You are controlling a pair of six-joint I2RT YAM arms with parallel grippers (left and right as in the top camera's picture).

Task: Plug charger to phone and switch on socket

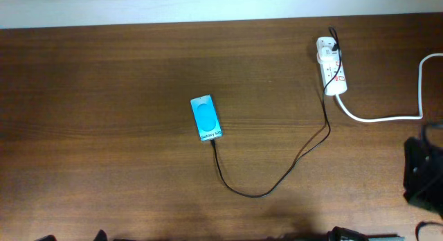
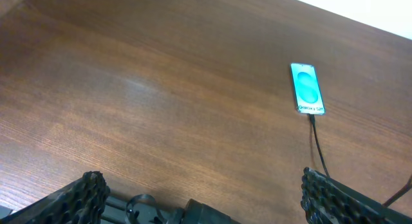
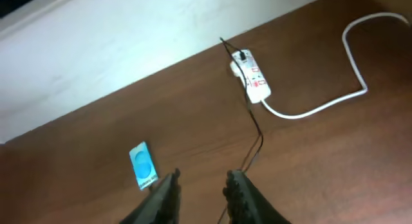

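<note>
- We see the phone (image 1: 206, 118) lying flat, screen up, near the middle of the wooden table (image 1: 104, 130).
- The charger (image 1: 252, 196) meets the phone's near short edge, loops toward the table's near side, then climbs to the socket (image 1: 331, 66), with its black plug at the socket's far end.
- The socket lies far right, and its white cord (image 1: 387, 118) curves away.
- Our left gripper (image 2: 201, 179) hangs spread wide and empty, well apart from the phone.
- Our right gripper (image 3: 203, 183) has a narrow gap between its fingers, with nothing in it.
</note>
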